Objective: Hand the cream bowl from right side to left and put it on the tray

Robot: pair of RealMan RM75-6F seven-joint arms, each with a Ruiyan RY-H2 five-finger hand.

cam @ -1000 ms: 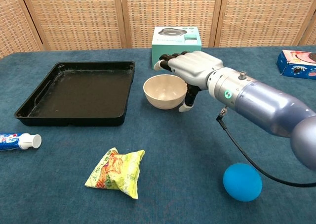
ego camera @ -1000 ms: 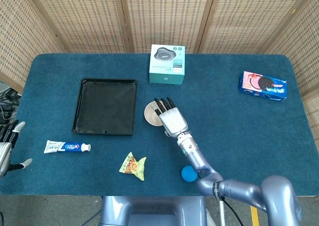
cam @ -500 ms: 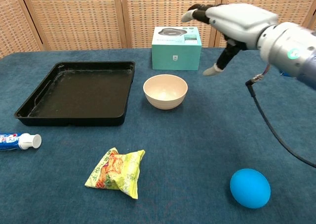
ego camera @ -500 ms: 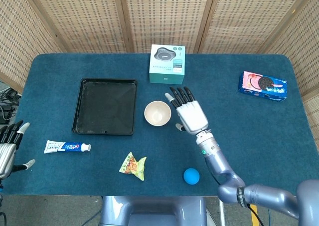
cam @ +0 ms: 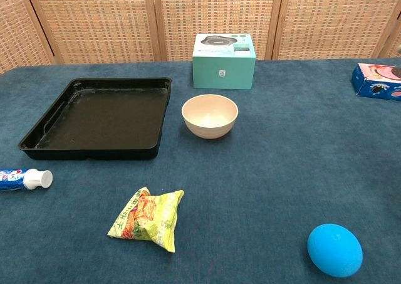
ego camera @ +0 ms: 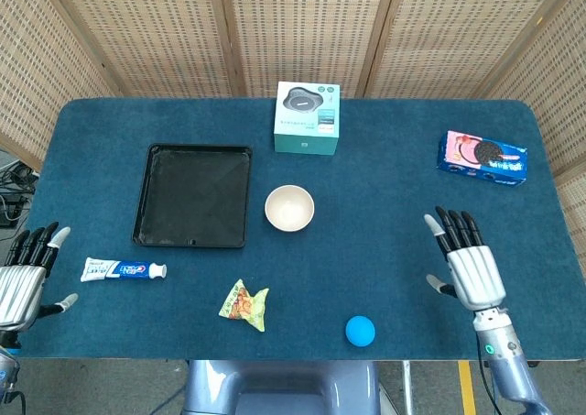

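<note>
A blue-carpeted counter (ego camera: 385,195) is sitting before wicker screens (ego camera: 302,30). The cream bowl (ego camera: 289,207) is standing upright at centre frame, just right of the black tray (ego camera: 194,195). Left hand (ego camera: 23,282) and right hand (ego camera: 472,268) are showing spread fingers, holding nothing; the frame edge is cutting off both arms.

Evenly and brightly lit from above in both views, with soft, diffuse light and no harsh glare. Only faint, short shadows under the round cream bowl (cam: 210,115) and beside the shallow black plastic tray (cam: 97,116), whose floor carries a dull sheen. Sharp across the dark blue felt tabletop (ego camera: 394,186) in the head view; slightly softer in the chest view toward the lower corners, around the smooth blue ball (cam: 334,249). Mild wide-angle bending of the table's edges in the head view.
</note>
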